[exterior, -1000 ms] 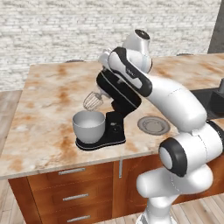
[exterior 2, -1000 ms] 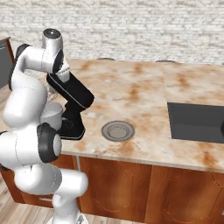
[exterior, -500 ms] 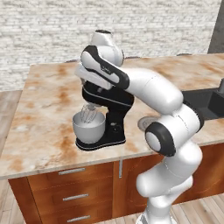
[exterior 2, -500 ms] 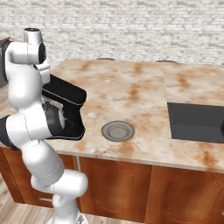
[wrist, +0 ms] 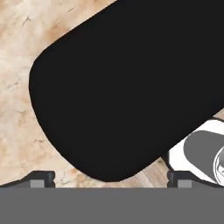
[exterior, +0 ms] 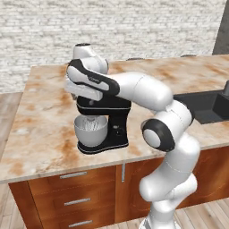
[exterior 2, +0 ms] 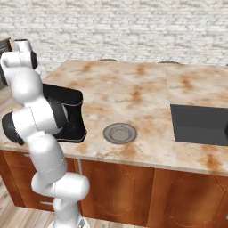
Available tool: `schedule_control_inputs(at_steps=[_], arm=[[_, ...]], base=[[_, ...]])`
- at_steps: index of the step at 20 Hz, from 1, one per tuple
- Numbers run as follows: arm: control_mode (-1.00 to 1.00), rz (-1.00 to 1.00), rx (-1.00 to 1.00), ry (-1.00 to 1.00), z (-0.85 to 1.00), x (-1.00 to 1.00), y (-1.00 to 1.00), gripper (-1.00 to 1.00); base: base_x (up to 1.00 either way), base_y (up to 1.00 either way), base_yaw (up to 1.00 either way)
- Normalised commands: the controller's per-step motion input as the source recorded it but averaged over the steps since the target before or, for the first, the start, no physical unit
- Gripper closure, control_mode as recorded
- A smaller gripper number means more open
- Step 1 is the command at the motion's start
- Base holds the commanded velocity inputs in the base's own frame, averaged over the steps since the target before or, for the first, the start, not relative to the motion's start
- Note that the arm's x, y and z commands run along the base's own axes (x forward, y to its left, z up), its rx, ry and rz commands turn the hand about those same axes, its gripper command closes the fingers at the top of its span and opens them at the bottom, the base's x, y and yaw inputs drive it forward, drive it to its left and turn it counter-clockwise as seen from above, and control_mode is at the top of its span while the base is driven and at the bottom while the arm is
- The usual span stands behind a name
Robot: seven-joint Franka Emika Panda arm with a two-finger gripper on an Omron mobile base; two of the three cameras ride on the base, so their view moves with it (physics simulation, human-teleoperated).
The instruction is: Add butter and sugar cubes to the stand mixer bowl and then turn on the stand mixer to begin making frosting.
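Note:
The black stand mixer [exterior: 117,121] stands near the counter's front edge, its head level. Its silver whisk [exterior: 91,120] hangs into the stand mixer bowl [exterior: 91,133], which sits on the mixer's base. My gripper [exterior: 84,94] rests directly over the mixer head, pointing down at it. In the hand view the black mixer head [wrist: 131,87] lies close under my gripper [wrist: 111,178]. The two fingertips [wrist: 41,177] stand far apart, open, with nothing held. My arm covers much of the mixer [exterior 2: 71,118] in the right base view. The butter and sugar cubes are out of view.
A flat round grey plate [exterior 2: 119,132] lies on the marble counter [exterior 2: 133,89] to the right of the mixer. A dark sink [exterior 2: 200,124] is set into the counter further right. Wooden drawers [exterior: 67,201] sit below the counter's front edge.
My arm has swung left and down, together with the mixer's head. The mixer head has come down from tilted to level, lowering the whisk into the bowl.

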Motion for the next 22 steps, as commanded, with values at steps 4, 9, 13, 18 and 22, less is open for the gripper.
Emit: schedule_control_inputs(at_steps=[4,9,13,18,22], arm=[[-1.0,-0.02,-0.05,0.0,-1.0,-0.02,-0.48,-1.0],[-1.0,-0.04,-0.09,0.0,-1.0,-0.05,-0.41,-1.0],[-1.0,0.0,-0.05,-0.13,-0.71,-0.81,-0.39,-1.0],[-1.0,0.0,0.0,-0.33,-0.04,-1.0,-0.4,-1.0],[-1.0,0.0,0.0,-0.22,-0.01,-1.0,-0.13,-1.0]], base=[[0.0,0.0,0.0],[0.0,0.0,0.0],[0.0,0.0,0.0],[0.0,0.0,0.0],[0.0,0.0,0.0]])
